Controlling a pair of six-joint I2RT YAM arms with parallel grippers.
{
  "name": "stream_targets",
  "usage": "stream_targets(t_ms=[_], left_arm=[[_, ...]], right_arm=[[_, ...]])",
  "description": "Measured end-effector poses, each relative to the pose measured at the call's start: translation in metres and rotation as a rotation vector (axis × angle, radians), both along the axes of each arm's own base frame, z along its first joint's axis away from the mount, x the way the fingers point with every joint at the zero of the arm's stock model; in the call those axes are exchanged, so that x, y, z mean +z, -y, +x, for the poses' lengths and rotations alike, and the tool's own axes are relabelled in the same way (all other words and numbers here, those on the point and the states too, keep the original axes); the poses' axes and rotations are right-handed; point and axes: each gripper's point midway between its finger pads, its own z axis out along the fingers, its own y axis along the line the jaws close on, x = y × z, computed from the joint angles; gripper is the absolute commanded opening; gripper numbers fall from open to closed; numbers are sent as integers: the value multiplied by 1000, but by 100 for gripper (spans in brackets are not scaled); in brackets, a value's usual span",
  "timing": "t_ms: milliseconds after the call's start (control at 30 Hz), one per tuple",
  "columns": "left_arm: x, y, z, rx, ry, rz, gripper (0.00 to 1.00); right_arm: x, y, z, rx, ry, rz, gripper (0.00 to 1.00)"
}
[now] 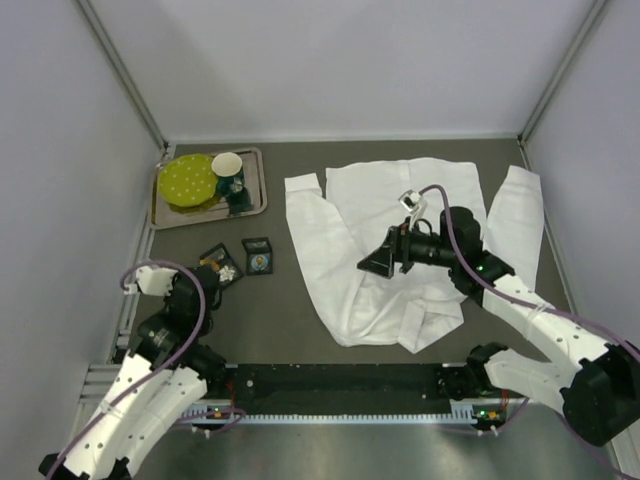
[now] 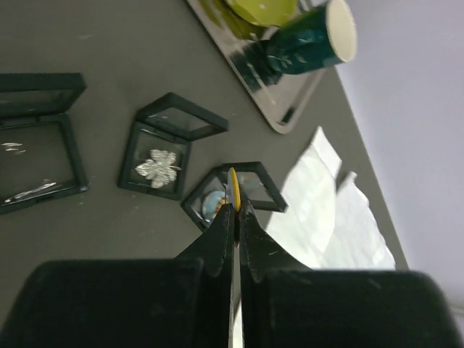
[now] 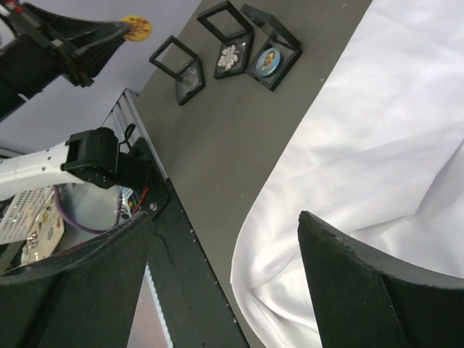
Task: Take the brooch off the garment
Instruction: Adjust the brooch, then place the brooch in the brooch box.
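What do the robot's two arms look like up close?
The left arm and right arm both have smooth white shells with black joints between the segments. A thin purple cable loops along each. The jaws are matte black wedges that taper to narrow tips.

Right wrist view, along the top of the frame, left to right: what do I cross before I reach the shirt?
left gripper, shut on a yellow disc → black-framed display box → box with a silver leaf brooch → box with a round portrait → white shirt
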Motion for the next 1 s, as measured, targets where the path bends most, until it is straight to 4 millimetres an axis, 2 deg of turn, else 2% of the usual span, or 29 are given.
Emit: stream_targets(t_ms=[167, 300, 400, 467, 567, 667, 833, 1000], left_arm=[[-37, -17, 2, 182, -96, -5, 0], [-54, -26, 4, 303, -129, -15, 0], [-67, -34, -2, 384, -150, -23, 0], [-81, -41, -10, 421, -181, -3, 0], [-107, -53, -33, 447, -248, 32, 0], [-122, -61, -53, 455, -280, 30, 0], [-128, -73, -73, 466, -278, 29, 0], [-116, -71, -62, 471, -123, -76, 0]], right_arm=[[11, -12, -11, 66, -12, 7, 81], [27, -35, -31, 172, 6, 20, 81], [30, -47, -38, 217, -4, 18, 81], [30, -49, -37, 221, -8, 15, 81], [28, -49, -36, 219, -12, 5, 81], [23, -47, -36, 217, -16, -16, 82], [16, -44, -37, 217, -20, -42, 82], [12, -42, -36, 208, -8, -65, 82]])
